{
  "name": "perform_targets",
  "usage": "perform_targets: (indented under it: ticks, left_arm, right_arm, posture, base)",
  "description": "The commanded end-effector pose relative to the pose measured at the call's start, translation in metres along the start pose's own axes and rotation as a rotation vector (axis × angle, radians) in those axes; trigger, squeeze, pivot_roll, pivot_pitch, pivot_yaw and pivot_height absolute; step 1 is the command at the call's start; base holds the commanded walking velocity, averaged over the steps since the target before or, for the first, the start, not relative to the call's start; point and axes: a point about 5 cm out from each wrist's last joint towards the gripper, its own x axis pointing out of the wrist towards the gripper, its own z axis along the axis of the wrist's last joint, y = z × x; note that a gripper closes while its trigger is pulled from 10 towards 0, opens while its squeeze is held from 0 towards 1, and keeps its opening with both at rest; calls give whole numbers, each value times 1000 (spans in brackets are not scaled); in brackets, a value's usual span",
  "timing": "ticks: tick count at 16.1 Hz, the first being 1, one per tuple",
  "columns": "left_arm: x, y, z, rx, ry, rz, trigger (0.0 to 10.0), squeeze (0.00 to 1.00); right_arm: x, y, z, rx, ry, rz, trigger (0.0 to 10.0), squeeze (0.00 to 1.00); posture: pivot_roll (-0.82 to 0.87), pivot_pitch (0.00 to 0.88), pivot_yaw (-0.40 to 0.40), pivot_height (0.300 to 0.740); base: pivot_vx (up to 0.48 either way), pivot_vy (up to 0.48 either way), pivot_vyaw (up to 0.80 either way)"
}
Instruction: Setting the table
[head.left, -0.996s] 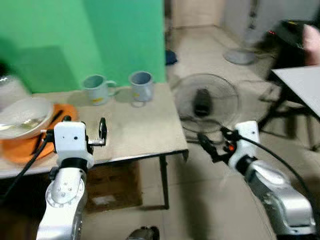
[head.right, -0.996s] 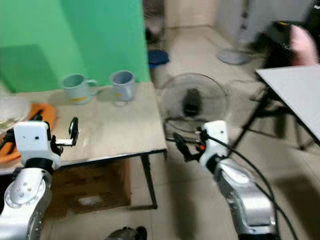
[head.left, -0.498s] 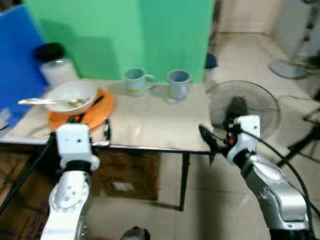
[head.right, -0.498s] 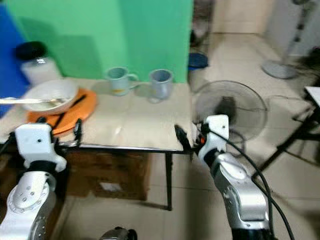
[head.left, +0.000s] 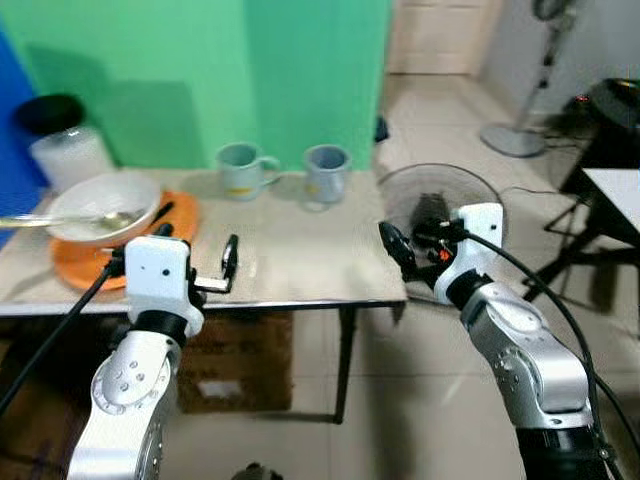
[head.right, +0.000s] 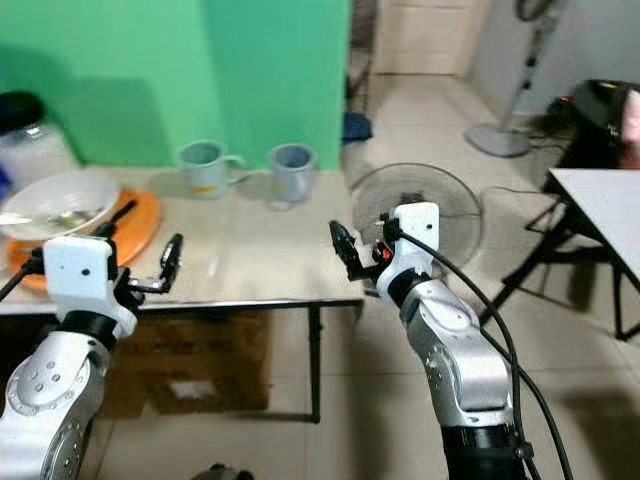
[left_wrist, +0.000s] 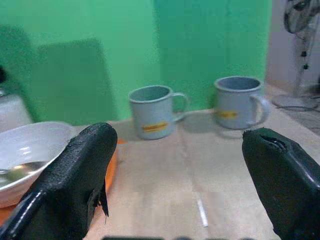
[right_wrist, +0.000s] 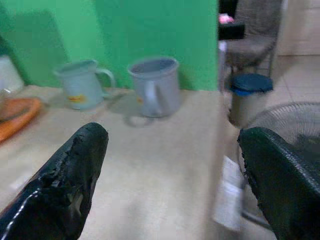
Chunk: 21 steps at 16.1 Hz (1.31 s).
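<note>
Robot faces table (head.left: 300, 270) w/ both grippers empty, fingers spread: left gripper (head.left: 195, 268) over near edge, right gripper (head.left: 392, 245) at right corner; 2 mugs (head.left: 240, 168) (head.left: 325, 172) stand at back, bowl (head.left: 100, 205) on orange plate (head.left: 175, 225) far left; best approach squarely, then reach.

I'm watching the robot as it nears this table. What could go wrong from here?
1. The white bowl sits on the orange plate with a spoon sticking out over its rim; a careless reach might knock the spoon off.
2. The right gripper hangs at the table's corner, beside the floor fan; swinging wide might strike it.
</note>
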Motion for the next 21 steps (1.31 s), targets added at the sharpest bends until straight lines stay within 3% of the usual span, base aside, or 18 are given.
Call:
perform_targets:
  ticks: [1,3,12,21]
  left_arm:
    - [0,2,1,0,1,2,10000,0]
    - [2,10,1,7,3,56,10000,0]
    - [0,7,-7,-11,33,61,10000,0]
    - [-4,7,-7,-17,43,67,10000,0]
  right_arm:
    - [3,0,1,1,7,6,10000,0]
    - [2,-1,-12,-9,86,5,10000,0]
    - [-7,-3,-16,14,93,-9,10000,0]
    - [1,4,-15,18,103,38,10000,0]
  posture:
    - [-61,28,7,740]
    - [-64,23,18,740]
    - [-84,25,36,740]
    - [-64,39,31,740]
  base:
    - [307,0,0]
    - [311,0,0]
    - [325,0,-196]
    - [336,0,0]
